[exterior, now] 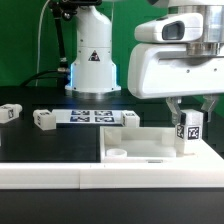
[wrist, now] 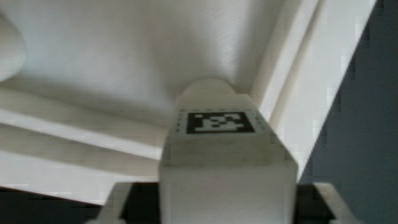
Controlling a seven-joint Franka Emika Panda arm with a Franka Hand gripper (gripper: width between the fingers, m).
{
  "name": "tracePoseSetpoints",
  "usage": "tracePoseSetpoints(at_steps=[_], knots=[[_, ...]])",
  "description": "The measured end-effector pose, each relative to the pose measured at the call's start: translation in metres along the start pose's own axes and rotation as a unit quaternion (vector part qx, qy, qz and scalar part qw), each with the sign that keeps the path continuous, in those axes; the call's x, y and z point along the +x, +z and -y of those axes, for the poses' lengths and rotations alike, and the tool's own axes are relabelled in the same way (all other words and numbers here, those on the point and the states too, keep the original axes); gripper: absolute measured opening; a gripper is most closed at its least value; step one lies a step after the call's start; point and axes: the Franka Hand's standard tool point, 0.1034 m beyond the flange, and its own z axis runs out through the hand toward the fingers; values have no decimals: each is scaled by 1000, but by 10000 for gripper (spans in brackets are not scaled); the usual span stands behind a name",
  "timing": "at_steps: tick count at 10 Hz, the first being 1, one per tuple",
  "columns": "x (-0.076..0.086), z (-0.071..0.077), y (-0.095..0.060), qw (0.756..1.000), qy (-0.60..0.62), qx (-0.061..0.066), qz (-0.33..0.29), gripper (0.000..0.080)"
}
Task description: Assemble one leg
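Observation:
My gripper (exterior: 190, 117) is shut on a leg (exterior: 190, 134), a small white block with a black-and-white tag, held upright over the near right corner of the large white square panel (exterior: 140, 143). I cannot tell if the leg's lower end touches the panel. In the wrist view the leg (wrist: 222, 150) fills the middle between the dark fingers (wrist: 322, 203), with the panel's raised rim (wrist: 294, 70) behind it. Three more legs lie on the black table: one (exterior: 42, 119) at the exterior view's left, one (exterior: 8, 113) at the left edge, one (exterior: 130, 118) by the panel's far side.
The marker board (exterior: 90, 117) lies flat behind the panel, in front of the arm's white base (exterior: 92, 60). A corner hole (exterior: 117, 152) shows in the panel's near left corner. A white bar (exterior: 60, 176) runs along the front.

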Motion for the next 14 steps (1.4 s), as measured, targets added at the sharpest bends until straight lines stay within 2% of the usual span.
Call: tracePoseSetpoints(at_steps=[1,4,5,7,9,10,11,13,14], knots=[[-1,-2,0,997,82,15,2,291],[-3,-3,2,972,233,27,7,291],[-2,0,2,953,301,28,7,292],[-3,1,3,909,416,23,3,292],[-2,2,3,840,542,17,-1,292],[-2,1,3,803,596,19,0,292],[-2,-1,2,784,620,26,3,292],[-2,-1,3,767,641,30,7,292],[-2,0,3,769,638,31,7,383]])
